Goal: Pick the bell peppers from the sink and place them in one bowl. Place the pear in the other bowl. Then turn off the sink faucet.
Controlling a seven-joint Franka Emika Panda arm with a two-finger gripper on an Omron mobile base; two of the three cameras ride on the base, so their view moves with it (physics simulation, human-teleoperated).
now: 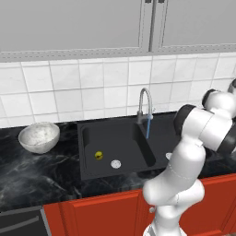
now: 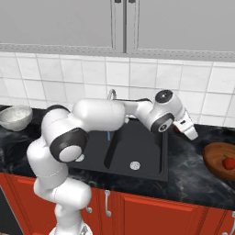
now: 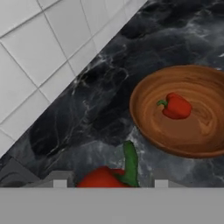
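Note:
My gripper [image 3: 110, 183] is shut on a red bell pepper [image 3: 101, 177] with a green stem, held above the black counter. In the right base view the gripper [image 2: 181, 131] hangs right of the sink [image 2: 151, 137] with that bell pepper [image 2: 176, 130] showing red beside it. A brown wooden bowl [image 3: 153, 127] ahead holds another red bell pepper [image 3: 175, 106]; the same bowl [image 2: 215, 158] sits at the far right. The yellow pear [image 1: 98, 155] lies in the left basin of the sink [image 1: 92, 166]. The white speckled bowl [image 1: 39, 136] stands left of the sink. A blue stream runs from the faucet [image 1: 144, 102].
White wall tiles [image 3: 39, 52] back the black marble counter [image 3: 100, 109]. Silver drain discs [image 1: 115, 163] lie in the basins. Grey cabinets hang overhead and red cabinet fronts [image 2: 151, 211] run below. My arm reaches across the sink, hiding part of the faucet in the right base view.

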